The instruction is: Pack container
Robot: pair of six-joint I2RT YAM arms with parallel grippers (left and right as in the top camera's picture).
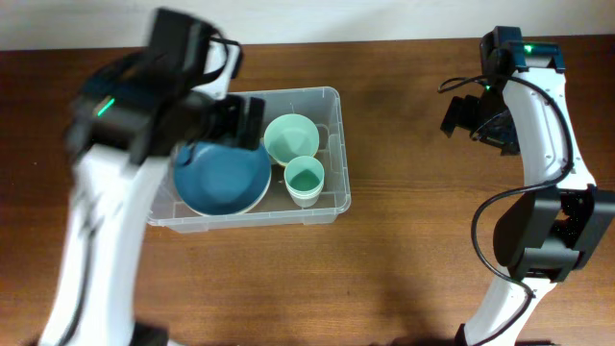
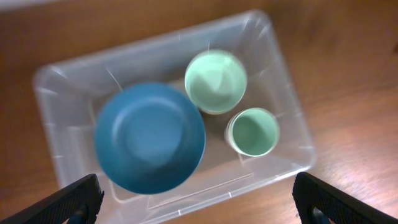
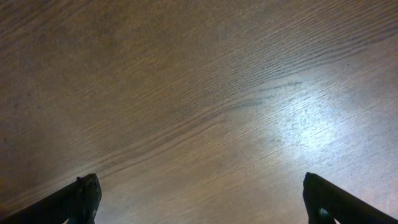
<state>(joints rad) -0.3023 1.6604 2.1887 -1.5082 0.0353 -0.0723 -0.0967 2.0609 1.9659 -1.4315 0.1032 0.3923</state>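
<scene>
The clear plastic container [image 1: 332,106] stands left of the table's middle and also fills the left wrist view [image 2: 292,106]. Inside it lie a dark blue plate [image 1: 223,178] on the left, a pale green bowl [image 1: 291,137] and a green cup [image 1: 305,180] on the right; the left wrist view shows the plate [image 2: 149,137], the bowl [image 2: 216,81] and the cup [image 2: 253,131]. My left gripper [image 2: 199,202] is open and empty, high above the container. My right gripper [image 3: 202,202] is open and empty above bare wood at the far right [image 1: 461,115].
The brown wooden table [image 1: 413,240] surrounds the container. The right arm's forearm is at the right edge, with a black cable looping beside it. The left arm [image 1: 106,192] hangs over the container's left end.
</scene>
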